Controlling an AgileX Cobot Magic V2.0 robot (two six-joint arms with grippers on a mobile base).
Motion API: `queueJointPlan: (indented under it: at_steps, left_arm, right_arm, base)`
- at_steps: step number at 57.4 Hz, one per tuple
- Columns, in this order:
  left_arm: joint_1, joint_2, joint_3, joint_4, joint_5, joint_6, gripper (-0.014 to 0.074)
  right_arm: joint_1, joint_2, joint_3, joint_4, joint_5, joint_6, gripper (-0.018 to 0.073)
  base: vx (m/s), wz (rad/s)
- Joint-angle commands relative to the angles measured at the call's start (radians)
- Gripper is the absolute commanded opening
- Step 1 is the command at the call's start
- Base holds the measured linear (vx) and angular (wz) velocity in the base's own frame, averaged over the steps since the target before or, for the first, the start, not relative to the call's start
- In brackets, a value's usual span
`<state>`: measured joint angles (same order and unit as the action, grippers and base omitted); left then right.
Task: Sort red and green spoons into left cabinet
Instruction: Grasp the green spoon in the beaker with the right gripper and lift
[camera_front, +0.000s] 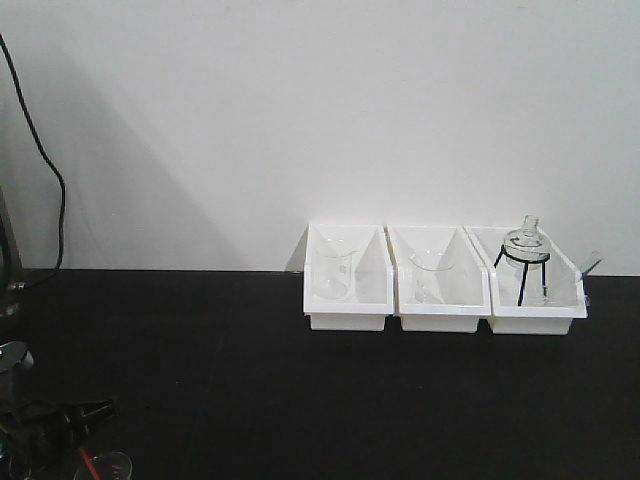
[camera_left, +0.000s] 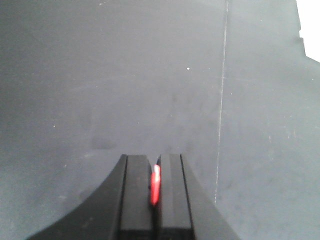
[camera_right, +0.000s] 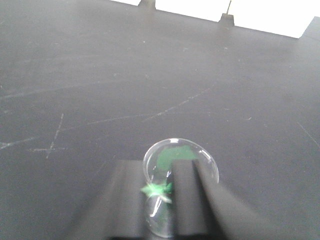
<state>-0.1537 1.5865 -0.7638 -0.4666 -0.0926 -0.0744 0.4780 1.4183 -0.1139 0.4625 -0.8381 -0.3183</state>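
Observation:
The left wrist view shows my left gripper (camera_left: 154, 160) shut on the red spoon (camera_left: 155, 185), a thin red strip pinched upright between the black fingers above the bare black tabletop. In the right wrist view my right gripper (camera_right: 161, 169) is blurred, and its fingers hold the green spoon (camera_right: 157, 189) over a clear glass beaker (camera_right: 200, 162). A green patch shows through the glass. In the front view the left arm's dark gripper (camera_front: 60, 420) sits at the bottom left with a bit of red spoon (camera_front: 88, 462) below it. The left cabinet is the leftmost white bin by the wall.
Three white bins stand in a row by the wall, each holding glassware: (camera_front: 347, 300) a beaker, (camera_front: 442, 300) another beaker, (camera_front: 560, 305) a flask on a black tripod. A glass rim (camera_front: 112, 465) shows at the bottom left. A black cable (camera_front: 55, 200) hangs down the left wall.

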Motion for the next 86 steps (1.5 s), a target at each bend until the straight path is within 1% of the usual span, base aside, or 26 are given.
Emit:
queueJointPlan:
  at_steps: [1,8,14,31,36,44,49,55,58,61,65,70,72,77,79,81,82,86]
  left_arm:
    - [-0.006,-0.033,-0.029,0.002,-0.075,0.002,-0.0003]
    - [-0.006,-0.033,-0.029,0.002,-0.075,0.002,-0.0003]
    - [-0.006,-0.033,-0.029,0.002,-0.075,0.002,-0.0003]
    - [-0.006,-0.033,-0.029,0.002,-0.071,0.002,-0.0003]
    - [-0.006,-0.033,-0.029,0.002,-0.069,0.027,-0.0003]
    - [-0.006,-0.033,-0.029,0.002,-0.064,0.074,-0.0003]
    - [-0.006,-0.033,-0.029,0.002,-0.056,0.08,-0.0003]
    - [-0.006,-0.033,-0.029,0.002,-0.044,0.08,-0.0003]
    - [-0.006,-0.033,-0.029,0.004,-0.04,0.087,-0.0003]
    - [-0.006,-0.033,-0.029,0.023,-0.035,0.11,-0.0003]
    - [-0.006,-0.035,-0.029,0.059,-0.023,0.14,-0.0003]
    - [-0.006,-0.049,-0.029,0.112,-0.012,0.177,-0.0003]
    - [-0.006,-0.06,-0.029,0.132,-0.012,0.179,-0.0003]
    - [-0.006,-0.092,-0.029,0.159,-0.026,0.177,-0.0003]
    - [-0.006,-0.108,-0.029,0.164,-0.032,0.179,-0.0003]
    - [-0.006,-0.124,-0.029,0.178,-0.038,0.178,-0.0003]
    - [-0.006,-0.13,-0.029,0.184,-0.038,0.178,-0.0003]
    - [-0.007,-0.16,-0.029,0.216,-0.04,0.178,-0.0003]
  right_arm:
    - [-0.003,-0.014,-0.023,-0.019,-0.089,-0.002,0.0043]
    - [-0.003,-0.014,-0.023,-0.019,-0.103,-0.002,0.0012]
    - [-0.003,-0.014,-0.023,-0.019,-0.123,-0.003,0.0013]
    - [-0.003,-0.017,-0.026,-0.028,-0.242,-0.009,0.0013]
    - [-0.003,-0.029,-0.026,-0.028,-0.241,-0.009,0.0014]
    - [-0.003,-0.072,-0.026,-0.025,-0.203,-0.01,0.0016]
    - [-0.003,-0.106,-0.027,-0.02,-0.163,-0.01,0.0017]
    - [-0.003,-0.162,-0.039,-0.006,-0.072,-0.017,0.0017]
    - [-0.003,-0.197,-0.058,0.012,0.013,-0.035,0.0017]
    - [-0.003,-0.241,-0.089,0.043,0.098,-0.071,0.0017]
    - [-0.003,-0.29,-0.153,0.114,0.225,-0.163,0.0017]
    - [-0.003,-0.343,-0.241,0.236,0.353,-0.326,0.0016]
    - [-0.003,-0.362,-0.282,0.302,0.391,-0.391,0.0013]
    - [-0.003,-0.392,-0.373,0.488,0.47,-0.594,-0.0004]
    - [-0.003,-0.398,-0.405,0.592,0.476,-0.677,-0.0003]
    - [-0.003,-0.403,-0.435,0.665,0.476,-0.76,-0.0003]
    - [-0.003,-0.405,-0.452,0.72,0.474,-0.812,-0.0003]
    - [-0.003,-0.41,-0.493,0.871,0.466,-0.974,-0.0003]
  base:
    - [0.0,0.0]
    - [0.0,0.0]
    - [0.0,0.0]
    - [0.0,0.0]
    - [0.0,0.0]
    - [0.0,0.0]
    - [0.0,0.0]
    - [0.0,0.0]
    - [0.0,0.0]
    - [0.0,0.0]
    - [0.0,0.0]
    - [0.0,0.0]
    - [0.0,0.0]
    - [0.0,0.0]
    - [0.0,0.0]
    - [0.0,0.0]
    - [0.0,0.0]
    - [0.0,0.0]
